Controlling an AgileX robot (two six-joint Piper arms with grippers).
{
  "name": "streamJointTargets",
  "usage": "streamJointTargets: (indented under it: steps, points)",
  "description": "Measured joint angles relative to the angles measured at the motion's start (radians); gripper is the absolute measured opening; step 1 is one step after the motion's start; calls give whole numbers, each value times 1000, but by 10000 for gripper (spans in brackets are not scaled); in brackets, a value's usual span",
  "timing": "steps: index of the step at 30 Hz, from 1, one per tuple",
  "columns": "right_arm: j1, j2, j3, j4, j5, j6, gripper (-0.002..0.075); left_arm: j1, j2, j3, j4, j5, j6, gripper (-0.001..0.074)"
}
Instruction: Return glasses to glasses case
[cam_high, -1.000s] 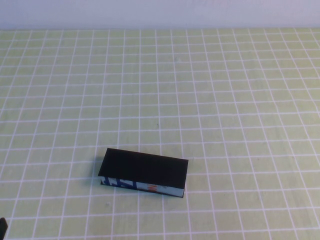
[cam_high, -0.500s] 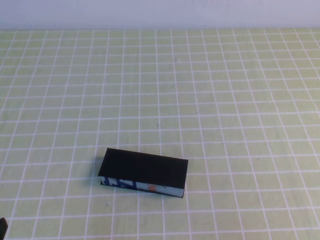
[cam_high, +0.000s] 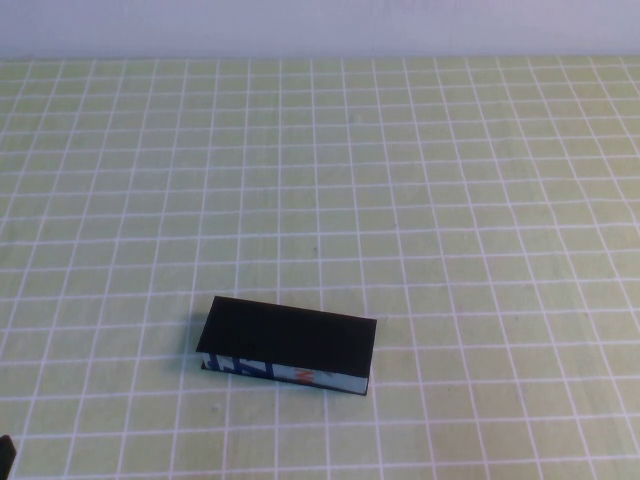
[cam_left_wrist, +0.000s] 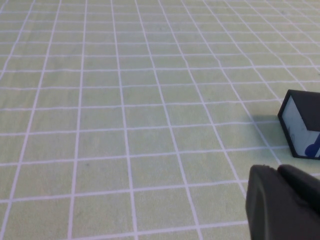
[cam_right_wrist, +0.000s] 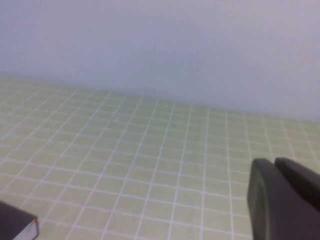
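Only closed glasses case (cam_high: 287, 346), left gripper (cam_left_wrist: 282, 205), moving right gripper (cam_right_wrist: 282, 197)

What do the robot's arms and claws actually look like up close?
Little shows. The left gripper and the right gripper each appear as chunky, rounded matte-black pieces at the edge of their own wrist views. A black sliver sits in the high view's near-left corner. No cables or markings are visible.

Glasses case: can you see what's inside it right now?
No. The glasses case lies closed on the checked tablecloth, its black lid covering the inside, so its contents are hidden. No glasses show anywhere. The left gripper and right gripper sit apart from it.
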Motion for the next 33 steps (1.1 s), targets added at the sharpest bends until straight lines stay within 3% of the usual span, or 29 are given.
streamJointTargets:
  steps: [7, 13, 33]
  points:
    - [-32, -81, 267, 6, -223, 0, -18, 0, 0, 0, 0, 0, 0, -3]
    - [-50, -81, 495, 68, -298, 0, -18, 0, -1, 0, 0, 0, 0, -3]
    - [-50, -84, 509, 138, -224, 0, -18, 0, -1, 0, 0, 2, -2, -3]
